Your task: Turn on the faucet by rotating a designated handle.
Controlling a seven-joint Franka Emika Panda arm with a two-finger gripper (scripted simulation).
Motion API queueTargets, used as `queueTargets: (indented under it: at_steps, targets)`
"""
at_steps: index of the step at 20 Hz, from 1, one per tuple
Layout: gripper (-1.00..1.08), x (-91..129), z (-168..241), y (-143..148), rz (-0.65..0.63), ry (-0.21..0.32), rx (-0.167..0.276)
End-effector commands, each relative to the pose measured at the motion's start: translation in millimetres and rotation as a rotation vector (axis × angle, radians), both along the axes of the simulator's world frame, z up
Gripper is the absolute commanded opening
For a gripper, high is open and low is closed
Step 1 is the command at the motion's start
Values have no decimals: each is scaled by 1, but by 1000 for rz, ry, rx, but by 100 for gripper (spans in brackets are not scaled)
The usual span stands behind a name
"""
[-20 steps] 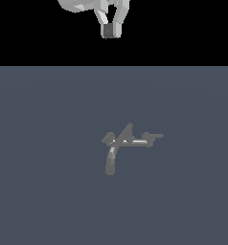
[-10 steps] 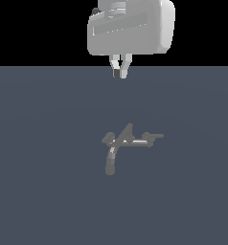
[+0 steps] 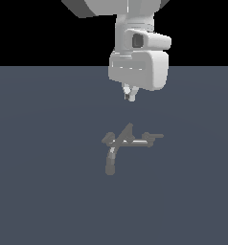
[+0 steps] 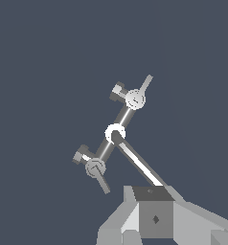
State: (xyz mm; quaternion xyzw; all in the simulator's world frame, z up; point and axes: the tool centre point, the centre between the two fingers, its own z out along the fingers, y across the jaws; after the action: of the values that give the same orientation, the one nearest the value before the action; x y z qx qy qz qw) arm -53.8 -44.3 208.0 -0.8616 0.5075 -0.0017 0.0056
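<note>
Approach seems the step in hand: the white robot gripper [image 3: 130,96] hangs at upper centre of the exterior view, fingertips nearly together and holding nothing, apart from the small dull-grey metal faucet [image 3: 128,142] at mid-frame. Next it should descend beside the thin flat grey lever handle [image 3: 153,136], centre-right, and push it round.

faucet [image 3: 128,143]: small, dull grey, on dark floor | handle [image 3: 154,136]: thin lever, seemingly level, untouched
</note>
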Motion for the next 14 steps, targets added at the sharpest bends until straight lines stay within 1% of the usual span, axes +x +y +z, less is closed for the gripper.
queueTargets:
  at_steps: [1, 9, 14]
  targets:
    - [-100, 11, -18, -10, -67, 1, -1]
    - [-100, 41, -75, -50, -286, 5, -6]
    - [-100, 54, -107, -75, -411, 8, -8]
